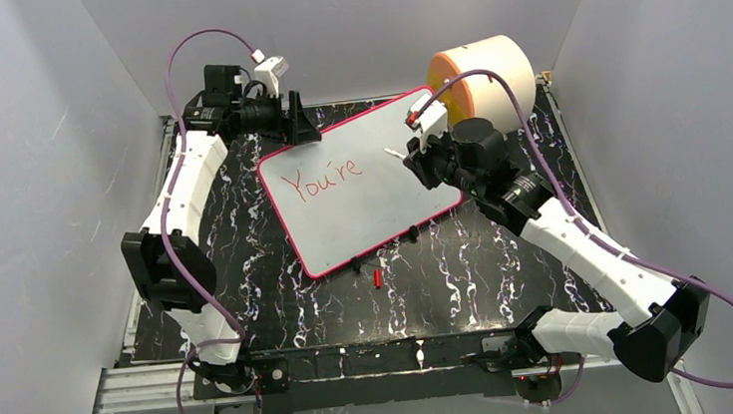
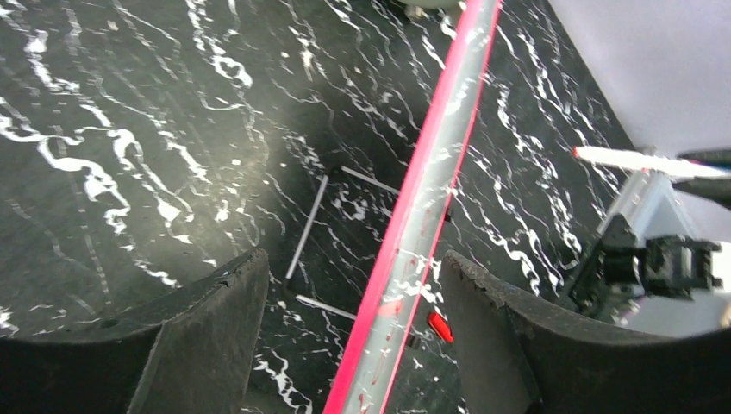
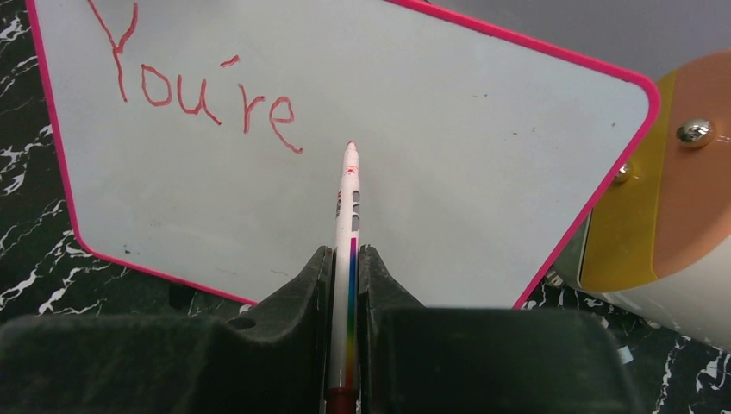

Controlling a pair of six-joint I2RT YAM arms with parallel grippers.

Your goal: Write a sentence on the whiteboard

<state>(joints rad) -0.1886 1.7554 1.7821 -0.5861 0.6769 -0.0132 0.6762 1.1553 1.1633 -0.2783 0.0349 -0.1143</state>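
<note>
Bright, even light throughout; the wrist views' near foregrounds look soft.

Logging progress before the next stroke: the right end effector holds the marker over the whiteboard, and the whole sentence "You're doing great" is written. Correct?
Not the whole sentence: only the word You're is written, as the right wrist view shows, with the whiteboard bare beyond it. The right end effector does hold the marker over the whiteboard.

Top view looks down; wrist views sit close — all share the whiteboard (image 1: 363,217).
</note>
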